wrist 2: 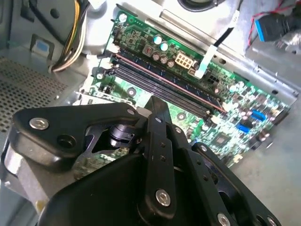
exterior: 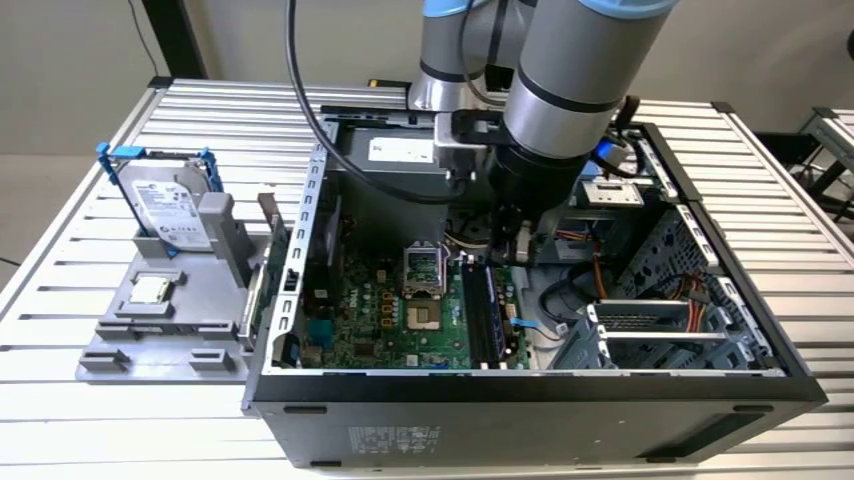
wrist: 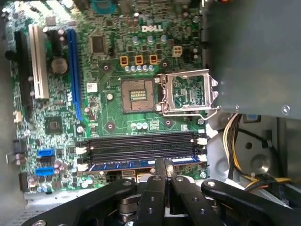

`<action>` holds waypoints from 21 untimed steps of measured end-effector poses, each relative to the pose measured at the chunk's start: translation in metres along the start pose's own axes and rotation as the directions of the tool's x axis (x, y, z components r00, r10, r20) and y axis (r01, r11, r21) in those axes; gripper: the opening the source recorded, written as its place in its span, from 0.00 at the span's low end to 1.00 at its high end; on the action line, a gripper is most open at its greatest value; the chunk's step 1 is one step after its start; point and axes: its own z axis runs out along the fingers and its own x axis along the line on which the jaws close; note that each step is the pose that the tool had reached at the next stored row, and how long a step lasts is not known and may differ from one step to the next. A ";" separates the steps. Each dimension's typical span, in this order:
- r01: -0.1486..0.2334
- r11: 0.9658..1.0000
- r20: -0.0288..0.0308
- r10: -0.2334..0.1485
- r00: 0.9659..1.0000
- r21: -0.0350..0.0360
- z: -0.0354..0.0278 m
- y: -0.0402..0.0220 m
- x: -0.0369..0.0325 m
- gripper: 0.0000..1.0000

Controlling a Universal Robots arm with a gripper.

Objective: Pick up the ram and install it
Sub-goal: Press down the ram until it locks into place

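The arm reaches down into an open black metal computer case (exterior: 534, 420) that lies on a ribbed aluminium bench (exterior: 80, 420). The gripper (exterior: 511, 250) hangs over the green motherboard (exterior: 387, 310), beside the processor socket (exterior: 420, 270). In the first wrist view the socket (wrist: 138, 94) is a square of fine gold contacts with its bright steel frame folded open. The four long black memory slots (wrist: 141, 146) lie side by side next to it. The ram (wrist: 141, 165) stands in the slot farthest from the socket, showing as a thin bluish strip. The black, bolted jaws of the gripper (wrist: 161, 164) are together at the tips, right at the ram's upper edge; contact cannot be told. In the second wrist view the ram (wrist 2: 164, 78) reads as a narrow coppery line along the same slot, beyond the gripper (wrist 2: 157, 101). White lettering is printed on the board beyond the socket. Both wrist views show a bundle of yellow and black wires (wrist: 240, 141) off the board. The exterior view also shows a hard drive (exterior: 167, 205) with a white label, upright in a blue frame on a grey plastic fixture (exterior: 147, 340), outside the case and well apart from the socket.
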 end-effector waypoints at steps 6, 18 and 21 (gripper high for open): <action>0.048 0.999 -0.001 -0.048 0.999 0.024 0.0002 -0.0028 -0.0002 0.00; 0.031 0.999 -0.012 -0.031 0.999 0.025 0.0064 -0.0077 0.0008 0.00; 0.028 0.999 -0.013 -0.028 1.000 0.026 0.0085 -0.0084 0.0027 0.00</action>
